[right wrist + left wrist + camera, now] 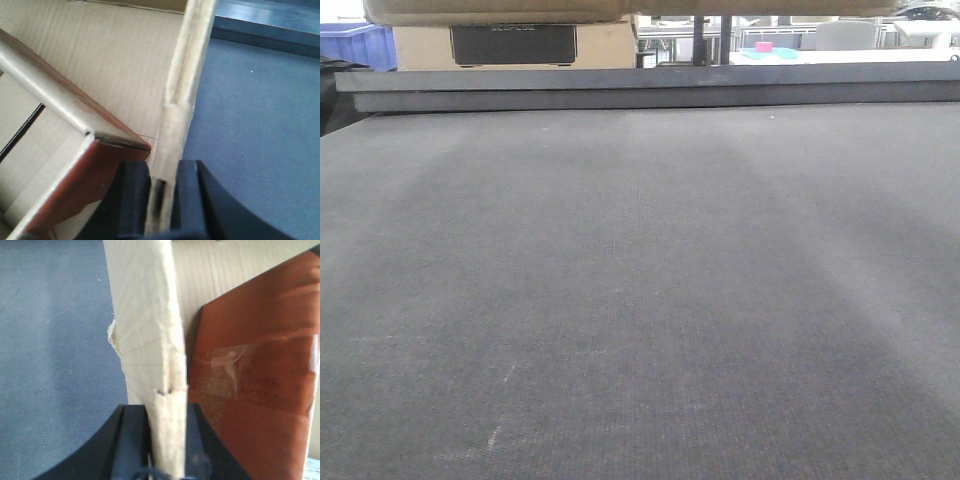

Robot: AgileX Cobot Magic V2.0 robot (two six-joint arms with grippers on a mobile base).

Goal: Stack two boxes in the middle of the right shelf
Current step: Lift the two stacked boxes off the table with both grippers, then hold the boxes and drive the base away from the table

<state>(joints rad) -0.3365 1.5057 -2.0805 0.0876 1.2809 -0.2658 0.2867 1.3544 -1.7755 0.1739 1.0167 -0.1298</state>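
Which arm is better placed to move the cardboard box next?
Neither alone, probably: the left gripper pinches one wall of the box, the right gripper another, so both should move it together.

A: What is seen up close?
B: A grey table [640, 300] is spread across the view, edged by a dark ledge [650, 90].
A: And beyond?
B: A blue bin [355, 45] is seen far left; a pink block [763, 46] is set on something cyan.

Box [145, 330] tan, ribbed (inner flap [255, 365] rust-brown); tabletop [640, 300] dark grey; bin [355, 45] blue.
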